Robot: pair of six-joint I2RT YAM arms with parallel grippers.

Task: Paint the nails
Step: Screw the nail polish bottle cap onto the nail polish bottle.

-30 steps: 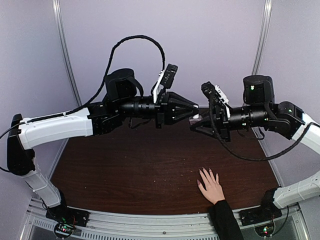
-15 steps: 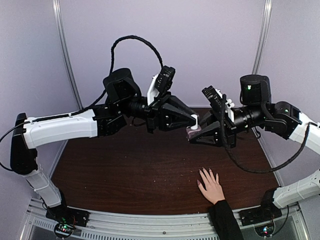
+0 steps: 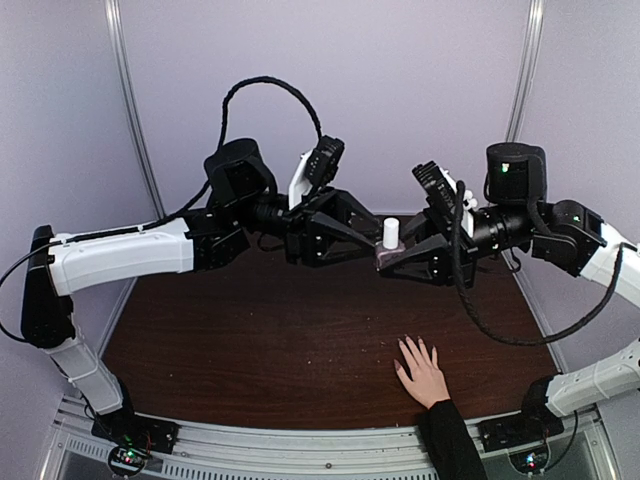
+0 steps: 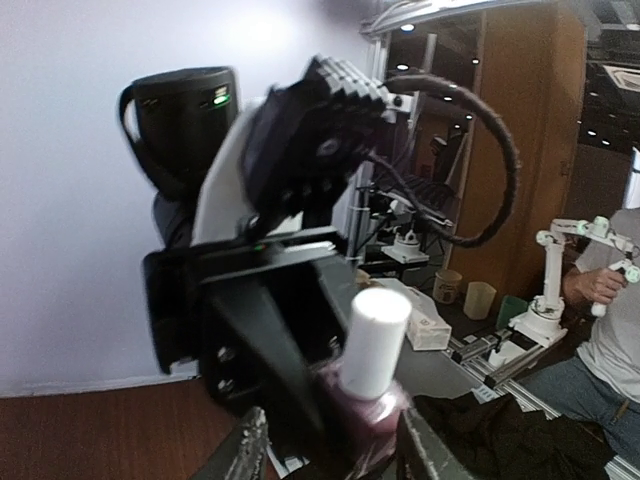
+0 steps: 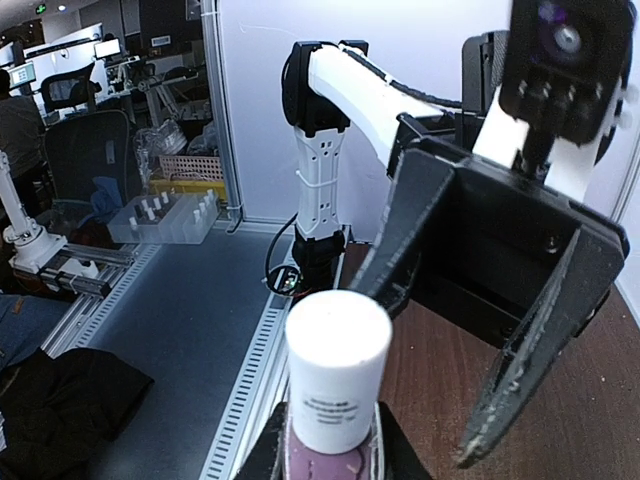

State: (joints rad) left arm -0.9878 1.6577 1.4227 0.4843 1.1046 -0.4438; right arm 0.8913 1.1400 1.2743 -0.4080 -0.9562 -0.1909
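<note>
The nails (image 3: 404, 343) belong to a light-skinned hand (image 3: 425, 375) lying flat, fingers spread, at about 5 o'clock on the dark wooden table (image 3: 250, 330) in the top view; a black sleeve (image 3: 450, 440) runs off toward 6 o'clock; the nails themselves are too small here to tell any colour. Up toward 12 o'clock from the hand, raised over the table, the two claws meet at a nail polish bottle (image 3: 390, 247); the right gripper (image 3: 386, 263) is clenched on its mauve body from 3 o'clock, cap pointing up; the left gripper (image 3: 376, 240) comes in from 9 o'clock, and how far its jaws stand apart is hard to judge from above.

The left wrist view shows neither hand nor nails; it shows the bottle (image 4: 372, 360) close up, white cap tilted slightly toward 1 o'clock, blurred black bulk of the right claw behind it at 10 o'clock; the left claw's fingers (image 4: 245, 455) are cut off by the bottom edge, one on each side of the bottle.

The right wrist view settles the rest; the bottle (image 5: 335, 375) stands at 6 o'clock, its base cut off, pinched between the right fingers (image 5: 268, 455); the left gripper (image 5: 420, 370) is released, its jaws gaping wide, clear of the cap.
</note>
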